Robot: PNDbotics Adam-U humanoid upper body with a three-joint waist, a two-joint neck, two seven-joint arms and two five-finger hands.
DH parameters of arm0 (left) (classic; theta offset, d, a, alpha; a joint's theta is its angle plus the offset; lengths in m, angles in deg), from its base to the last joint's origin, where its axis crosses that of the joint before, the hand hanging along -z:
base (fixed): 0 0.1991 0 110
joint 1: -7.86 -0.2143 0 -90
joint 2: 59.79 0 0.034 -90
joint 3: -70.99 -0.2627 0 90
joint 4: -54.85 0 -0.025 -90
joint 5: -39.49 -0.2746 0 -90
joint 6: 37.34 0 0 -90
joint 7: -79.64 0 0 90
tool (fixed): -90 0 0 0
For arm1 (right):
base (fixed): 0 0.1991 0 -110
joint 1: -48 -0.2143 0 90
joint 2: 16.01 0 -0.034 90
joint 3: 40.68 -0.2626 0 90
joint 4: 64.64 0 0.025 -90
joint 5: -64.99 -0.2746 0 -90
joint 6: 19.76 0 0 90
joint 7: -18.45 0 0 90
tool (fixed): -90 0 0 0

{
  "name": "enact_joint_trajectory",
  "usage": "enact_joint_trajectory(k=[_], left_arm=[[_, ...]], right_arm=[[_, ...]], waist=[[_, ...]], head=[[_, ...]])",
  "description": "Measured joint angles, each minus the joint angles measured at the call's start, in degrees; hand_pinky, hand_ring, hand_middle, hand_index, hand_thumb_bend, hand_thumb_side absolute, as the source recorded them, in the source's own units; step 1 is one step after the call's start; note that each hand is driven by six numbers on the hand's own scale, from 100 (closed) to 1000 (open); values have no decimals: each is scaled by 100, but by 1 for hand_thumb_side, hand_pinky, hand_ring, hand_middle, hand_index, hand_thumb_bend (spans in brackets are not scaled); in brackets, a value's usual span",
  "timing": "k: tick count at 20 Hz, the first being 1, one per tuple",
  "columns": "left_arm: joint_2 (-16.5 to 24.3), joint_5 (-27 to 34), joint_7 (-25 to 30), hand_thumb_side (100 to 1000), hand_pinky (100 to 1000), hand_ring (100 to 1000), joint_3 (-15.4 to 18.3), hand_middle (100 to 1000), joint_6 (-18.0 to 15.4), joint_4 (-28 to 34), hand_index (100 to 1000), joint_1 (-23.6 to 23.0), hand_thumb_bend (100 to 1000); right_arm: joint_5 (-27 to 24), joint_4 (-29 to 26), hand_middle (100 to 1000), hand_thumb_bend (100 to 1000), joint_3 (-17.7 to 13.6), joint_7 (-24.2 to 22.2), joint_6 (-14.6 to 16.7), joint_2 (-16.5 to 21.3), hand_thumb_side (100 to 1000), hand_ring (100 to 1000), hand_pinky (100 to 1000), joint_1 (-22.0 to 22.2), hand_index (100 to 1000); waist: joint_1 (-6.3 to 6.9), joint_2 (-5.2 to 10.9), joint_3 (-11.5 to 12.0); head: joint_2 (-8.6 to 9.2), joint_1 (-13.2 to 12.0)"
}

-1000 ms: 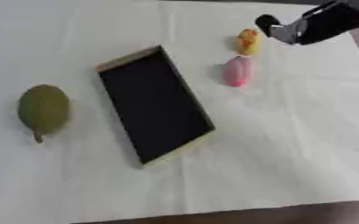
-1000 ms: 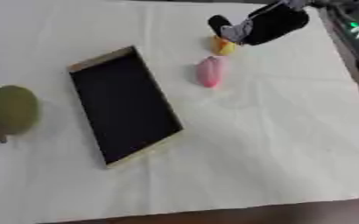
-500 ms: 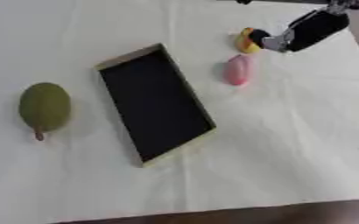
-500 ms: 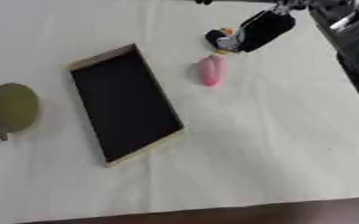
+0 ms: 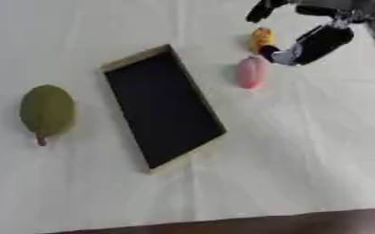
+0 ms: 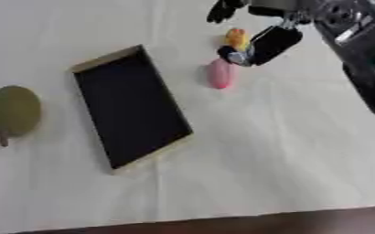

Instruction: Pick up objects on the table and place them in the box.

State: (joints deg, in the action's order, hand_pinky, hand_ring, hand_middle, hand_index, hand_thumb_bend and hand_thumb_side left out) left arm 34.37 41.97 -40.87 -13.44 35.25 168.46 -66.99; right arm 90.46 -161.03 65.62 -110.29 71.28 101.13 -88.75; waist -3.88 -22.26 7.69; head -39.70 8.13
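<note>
The robot's right hand (image 5: 315,43) reaches in from the upper right and hangs over the far right part of the table (image 5: 302,151). Its fingers are spread apart: one dark finger points left and slightly down at the top of the view, while another, thicker one angles down toward the robot's left, its tip just beside a small yellow-orange object (image 5: 261,37). Whether that tip touches the object cannot be told. The hand has nothing in its grasp.

Just below the lower fingertip, slightly to the hand's left, lies a pink oval object (image 5: 251,72) on the white cloth, apart from the fingers. The yellow-orange object sits between the two spread fingers, beyond the pink one.

Farther to the hand's left and nearer the robot lies the box (image 5: 163,106), a shallow tray with a black inside and a tan rim, set at an angle; nothing lies in it. Well past the box, on the far left, rests a green oval fruit (image 5: 46,111) with a short stem pointing toward the robot. Nothing stands between the hand and the two small objects.

The left hand shows in neither view.
</note>
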Motion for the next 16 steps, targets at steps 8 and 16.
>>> enact_joint_trajectory(k=[8, 16], left_arm=[[0, 7, 35, 659, 686, 798, -17, 813, 11, 0, 818, 7, 496], [-1, 31, 54, 656, 685, 800, -43, 815, 11, 0, 817, 38, 487]], right_arm=[[126, 269, 759, 272, 113, 23, 32, -131, 318, 837, 906, 76, 847], [389, 577, 779, 311, 163, 92, 96, -245, 290, 850, 906, 95, 859]], waist=[[-6, -32, 20], [-15, -76, 62]], head=[[0, -20], [28, -100]])
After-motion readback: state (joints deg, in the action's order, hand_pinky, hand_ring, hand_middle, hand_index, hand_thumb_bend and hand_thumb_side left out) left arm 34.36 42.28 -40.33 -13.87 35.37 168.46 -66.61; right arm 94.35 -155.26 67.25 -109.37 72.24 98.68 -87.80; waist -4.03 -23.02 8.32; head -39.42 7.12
